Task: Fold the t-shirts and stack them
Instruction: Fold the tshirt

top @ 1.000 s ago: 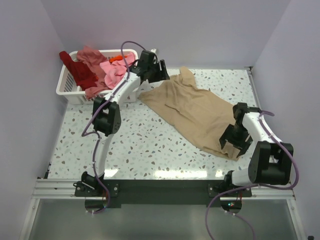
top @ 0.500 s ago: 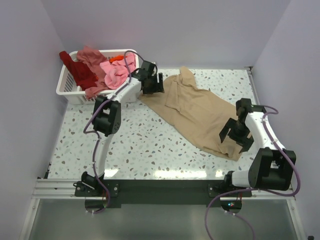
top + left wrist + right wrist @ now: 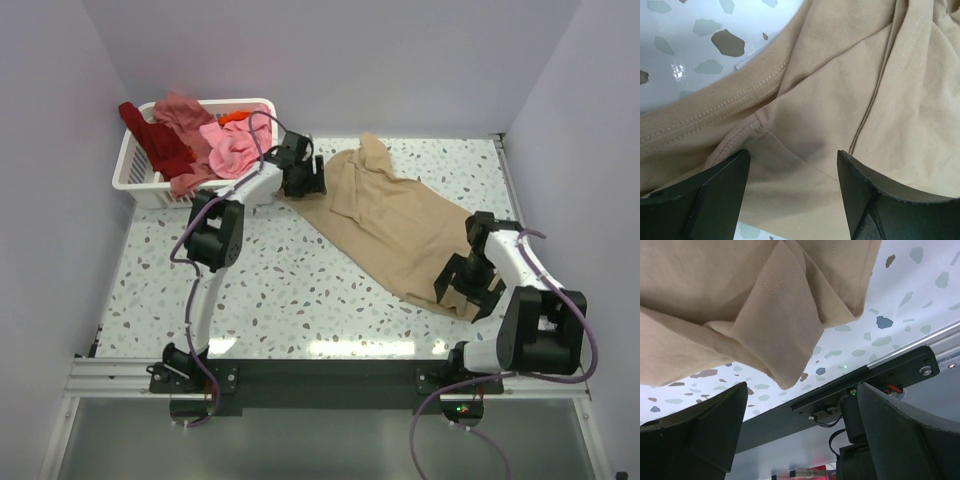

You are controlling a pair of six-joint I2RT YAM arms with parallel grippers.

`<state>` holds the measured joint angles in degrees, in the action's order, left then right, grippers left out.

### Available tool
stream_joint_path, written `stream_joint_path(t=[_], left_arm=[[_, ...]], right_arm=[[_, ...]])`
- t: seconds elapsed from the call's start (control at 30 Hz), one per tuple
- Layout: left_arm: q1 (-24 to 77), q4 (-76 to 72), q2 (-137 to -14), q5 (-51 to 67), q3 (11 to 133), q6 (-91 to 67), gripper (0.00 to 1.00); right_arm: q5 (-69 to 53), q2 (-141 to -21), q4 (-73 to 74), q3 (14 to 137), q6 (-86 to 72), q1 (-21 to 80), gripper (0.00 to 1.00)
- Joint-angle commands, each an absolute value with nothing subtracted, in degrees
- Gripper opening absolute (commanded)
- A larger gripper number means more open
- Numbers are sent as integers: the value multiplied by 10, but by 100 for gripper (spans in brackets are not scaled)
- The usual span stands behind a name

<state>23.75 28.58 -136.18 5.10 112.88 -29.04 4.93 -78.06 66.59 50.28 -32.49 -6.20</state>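
Left tool (image 3: 303, 178), spread apart, hangs over the 10 o'clock corner of the large tan cloth t-shirt (image 3: 390, 225) lying on the speckled white counter (image 3: 270, 290). The right tool (image 3: 468, 285), likewise apart, hangs over its 5 o'clock hem. Closing on those doubled folds risks lifting it bunched.

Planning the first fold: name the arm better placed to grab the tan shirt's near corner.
Right. The right end effector hangs open over that corner of the tan shirt; the left end effector is at the far edge.

Overhead overview; both wrist close-ups on t-shirt (image 3: 395, 225)
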Motion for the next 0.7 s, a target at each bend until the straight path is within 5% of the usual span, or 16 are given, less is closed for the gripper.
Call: stream_joint_path(t=[0.0, 0.23, 0.4, 0.5, 0.67], left_arm=[[226, 262, -1387, 42, 1126, -301, 75], [218, 276, -1408, 19, 1153, -304, 75], [211, 285, -1429, 10, 1186, -309, 75], [207, 287, -1439, 4, 1204, -302, 75], [195, 288, -1442, 2, 1216, -295, 75]], right_arm=[[41, -807, 636, 501, -318, -65, 93], [84, -845, 637, 560, -296, -65, 55], [91, -860, 643, 590, -287, -65, 11], [94, -868, 644, 601, -283, -66, 0], [116, -891, 644, 644, -275, -70, 0]])
